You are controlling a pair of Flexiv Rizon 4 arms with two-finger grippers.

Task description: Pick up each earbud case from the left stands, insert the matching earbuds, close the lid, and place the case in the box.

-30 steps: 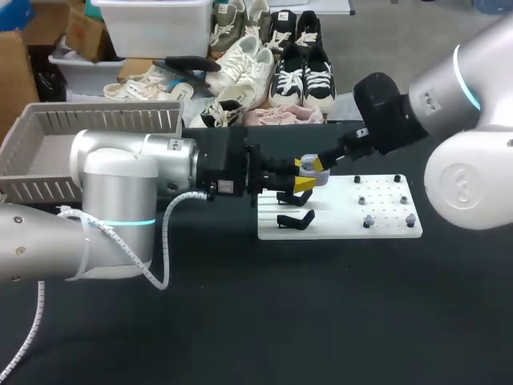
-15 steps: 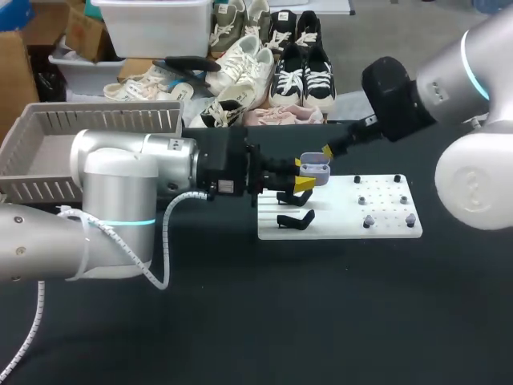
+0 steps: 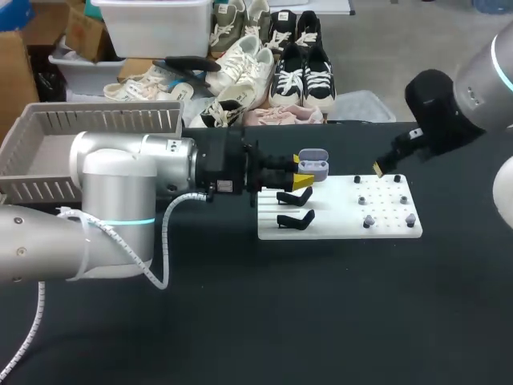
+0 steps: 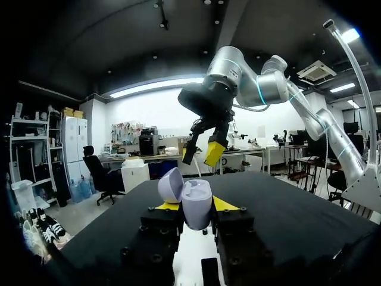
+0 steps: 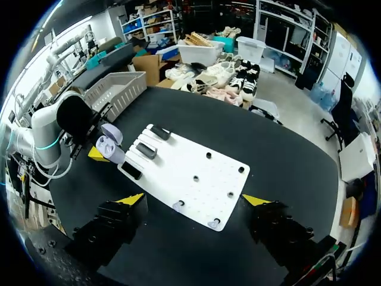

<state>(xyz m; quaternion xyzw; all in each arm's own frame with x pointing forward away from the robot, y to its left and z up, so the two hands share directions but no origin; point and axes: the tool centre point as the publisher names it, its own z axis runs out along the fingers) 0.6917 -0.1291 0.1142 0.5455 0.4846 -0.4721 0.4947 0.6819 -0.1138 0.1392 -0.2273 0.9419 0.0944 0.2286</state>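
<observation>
Pale lavender plastic earbud case (image 3: 313,168), lid open, clamped between the left gripper (image 4: 195,204) fingers; right gripper (image 5: 196,199), fingers spread, has withdrawn rightward.

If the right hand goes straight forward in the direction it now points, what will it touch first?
Probably the white board: in the right wrist view it fills the space ahead of the right hand, whose open fingers hold nothing. Depth is unclear.
</observation>
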